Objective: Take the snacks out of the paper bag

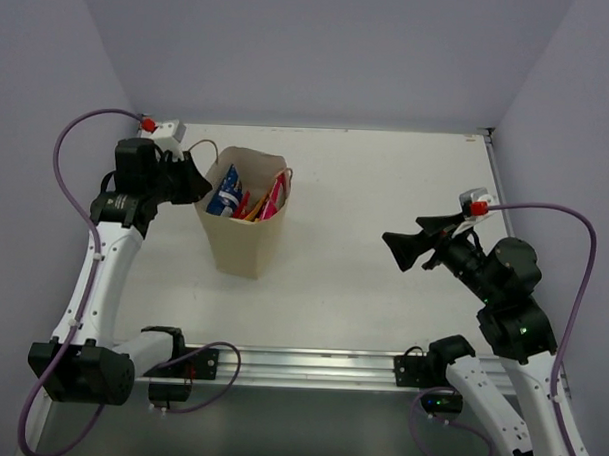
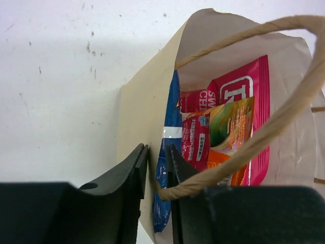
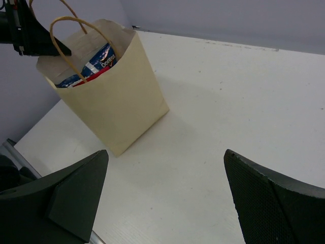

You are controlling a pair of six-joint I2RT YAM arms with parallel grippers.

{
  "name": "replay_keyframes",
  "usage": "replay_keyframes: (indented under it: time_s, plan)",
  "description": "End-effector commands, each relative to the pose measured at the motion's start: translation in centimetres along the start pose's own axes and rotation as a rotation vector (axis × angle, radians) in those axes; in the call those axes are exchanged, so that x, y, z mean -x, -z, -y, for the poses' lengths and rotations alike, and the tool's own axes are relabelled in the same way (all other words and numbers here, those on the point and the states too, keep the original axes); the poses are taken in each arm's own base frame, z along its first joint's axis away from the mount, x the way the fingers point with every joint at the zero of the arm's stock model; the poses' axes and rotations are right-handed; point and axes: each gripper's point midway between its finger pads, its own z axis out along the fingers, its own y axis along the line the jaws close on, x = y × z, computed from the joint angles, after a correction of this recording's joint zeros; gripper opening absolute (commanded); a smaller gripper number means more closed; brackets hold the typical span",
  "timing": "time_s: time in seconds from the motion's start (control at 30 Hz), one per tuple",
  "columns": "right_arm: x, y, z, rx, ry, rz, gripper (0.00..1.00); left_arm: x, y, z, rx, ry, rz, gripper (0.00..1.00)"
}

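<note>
Bag (image 1: 246, 241): upright near the bench's (image 1: 387, 171) back-left corner, snacks (image 2: 231, 122) inside.
Left pincer (image 2: 156, 152): barely parted astride the bag's wall, likely steadying it; grip unclear.
Right pincer (image 1: 406, 242): wide open, empty, free to reach in.

My top camera looks down on the whole table (image 1: 386, 191) from high at the near edge. My left wrist camera peers into the bag (image 2: 142, 117) from close up; my right wrist one faces it from farther off. All three share it.
</note>
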Motion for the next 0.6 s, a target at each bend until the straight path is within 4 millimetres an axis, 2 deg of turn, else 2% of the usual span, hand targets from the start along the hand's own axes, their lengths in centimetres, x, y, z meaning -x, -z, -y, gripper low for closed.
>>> replay_keyframes:
  time_s: [0.0,0.13,0.17,0.27,0.33,0.43,0.57]
  plan:
    - [2.0,0.0,-1.0,0.032,0.017,0.035,0.99,0.4,-0.6,0.6,-0.046,-0.071,0.006,0.28]
    - [1.9,0.1,-1.0,0.032,0.021,0.028,0.99,1.8,-0.9,0.9,-0.060,-0.145,0.037,0.43]
    - [1.8,0.2,-1.0,0.031,0.022,0.026,0.99,2.6,-0.8,1.0,-0.055,-0.163,0.063,0.50]
    - [1.6,0.1,-1.0,0.035,0.023,0.021,0.99,4.1,-0.7,0.9,-0.039,-0.207,0.112,0.57]
    - [1.6,0.1,-1.1,0.044,0.023,0.015,0.99,4.6,-0.9,0.8,-0.038,-0.227,0.136,0.57]
    - [1.5,0.0,-1.4,0.058,0.023,0.009,0.99,4.2,-1.3,0.6,-0.041,-0.234,0.137,0.57]
    - [1.5,-0.1,-1.5,0.067,0.022,0.011,0.99,3.7,-1.9,0.0,-0.025,-0.238,0.147,0.52]
